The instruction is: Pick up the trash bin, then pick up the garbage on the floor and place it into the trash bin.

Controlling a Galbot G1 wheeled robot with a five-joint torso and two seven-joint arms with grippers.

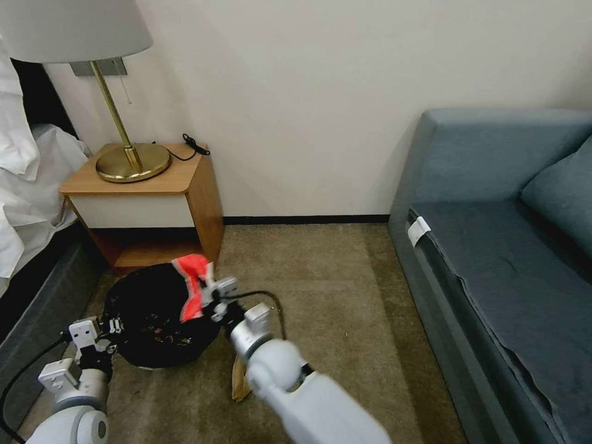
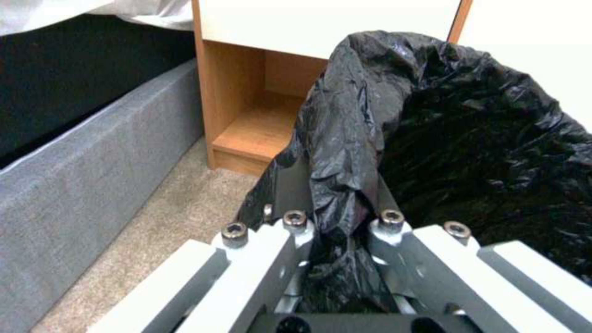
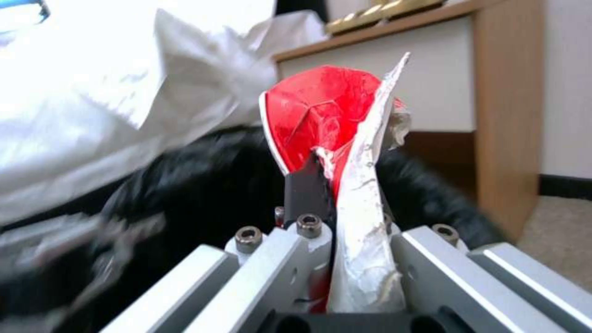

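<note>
The head view looks forward and down from above at the carpet, nightstand (image 1: 145, 185) and sofa (image 1: 493, 246). Each wrist view looks along its end effector, close to the trash bin (image 2: 469, 138), with that nightstand behind.

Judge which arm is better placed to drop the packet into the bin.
Right. The right gripper grips the red-and-white packet over the trash bin; the left gripper is clamped on its rim.

R claw (image 1: 206, 290) holds red pkt (image 1: 193, 287) over bin (image 1: 154, 314); L claw (image 1: 112, 325) grips rim.
</note>
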